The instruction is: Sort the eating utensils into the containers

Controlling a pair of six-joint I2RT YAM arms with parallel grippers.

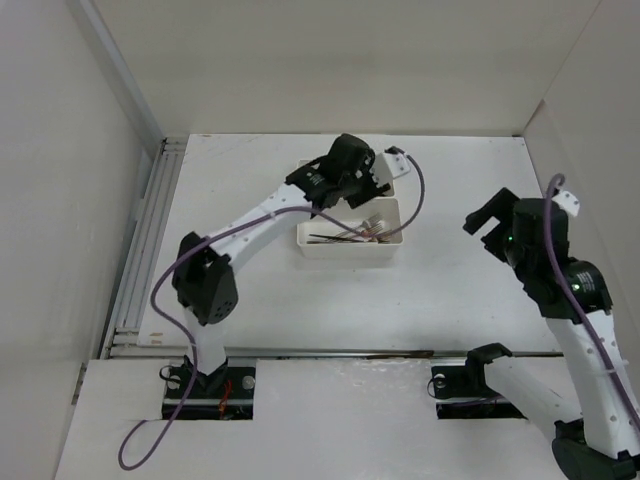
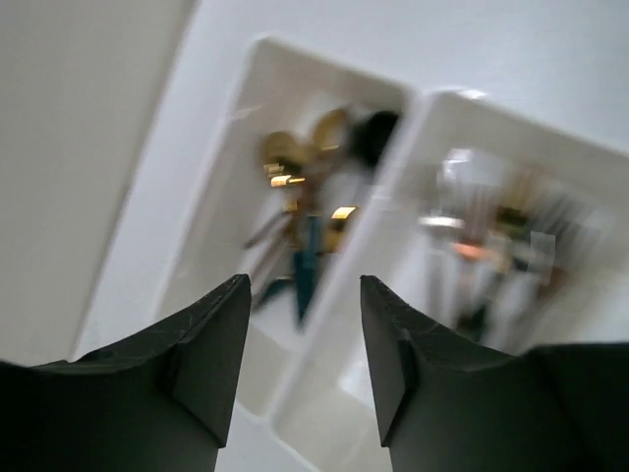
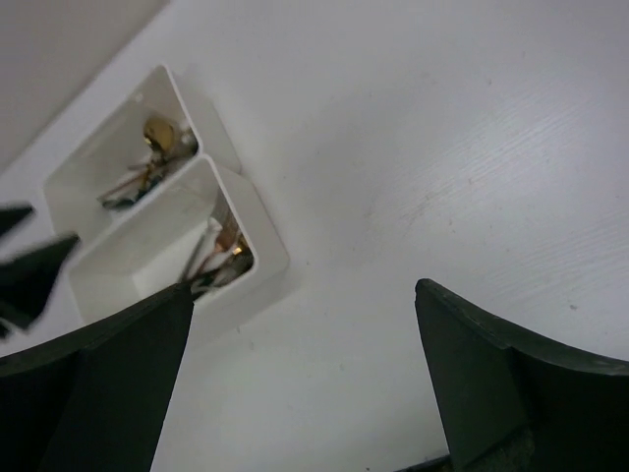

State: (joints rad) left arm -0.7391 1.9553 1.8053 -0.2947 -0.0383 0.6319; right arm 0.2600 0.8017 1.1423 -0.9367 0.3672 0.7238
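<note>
The left pincer (image 2: 303, 291) is partly open, its two dark fingers (image 2: 211, 344) apart with nothing between them and touching nothing. It hangs over the place where the two containers meet. Below it, a white container (image 2: 221, 177) holds gold spoons (image 2: 285, 157) and a piece with a dark green handle (image 2: 307, 265), all lying loosely along its length. Pressed against its long wall is the twin container (image 2: 531, 133), which holds silver and copper utensils (image 2: 472, 246); these are too blurred in the left wrist view to tell forks from spoons. The pair sits on the surface (image 1: 450, 290) in its far half, about midway between the left and right edges. The right pincer (image 3: 305, 290) is wide open and empty, touching nothing. It is raised over the right side of the surface, well apart from the containers and turned towards them. From the top view the left arm's wrist covers most of the container nearer the far edge.
</note>
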